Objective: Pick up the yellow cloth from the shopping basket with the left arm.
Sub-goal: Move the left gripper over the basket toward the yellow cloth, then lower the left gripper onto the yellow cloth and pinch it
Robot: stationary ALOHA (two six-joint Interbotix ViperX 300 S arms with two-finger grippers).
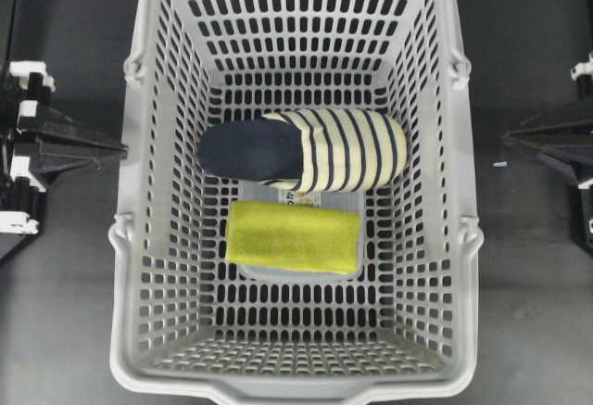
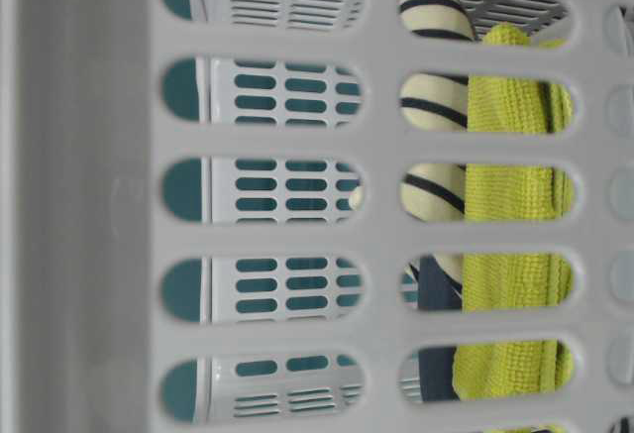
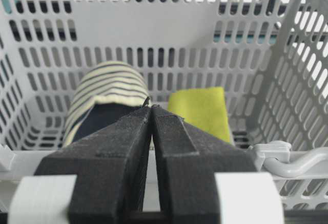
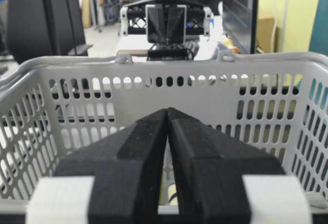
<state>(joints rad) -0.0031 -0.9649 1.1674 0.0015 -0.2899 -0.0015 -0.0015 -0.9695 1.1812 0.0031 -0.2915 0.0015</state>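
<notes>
**A:** Your jaws are pressed together on both sides, with nothing held. The left gripper (image 3: 151,112) sits outside the basket (image 1: 130,238), level with its rim and pointing in; the right gripper (image 4: 168,114) is parked the same way at the opposite wall.

**B:** Where's the cloth?

**A:** The cloth (image 1: 293,236) lies flat on a clear plastic container on the basket floor, near the middle, folded into a rectangle. The slipper (image 1: 306,149) lies just beside it on the far side in the overhead view, the two close enough that I can't tell whether they touch. From your left wrist view the cloth (image 3: 201,111) is ahead and to the right, the slipper (image 3: 105,93) to the left.

**B:** What could go wrong?

**A:** Three things, I'd judge. Go straight forward and you hit the near rim, so lift over it first. Descend with the jaws closed and you'll only press the cloth flat, so open them before you drop. Drift towards the slipper and you may catch its edge with the cloth. The slotted floor could also snag a fingertip if you dig too deep.

**B:** And room?

**A:** The walls are tall and slope inward, so come from above. On the cloth's side away from the slipper, the floor is bare; favour that edge.
</notes>
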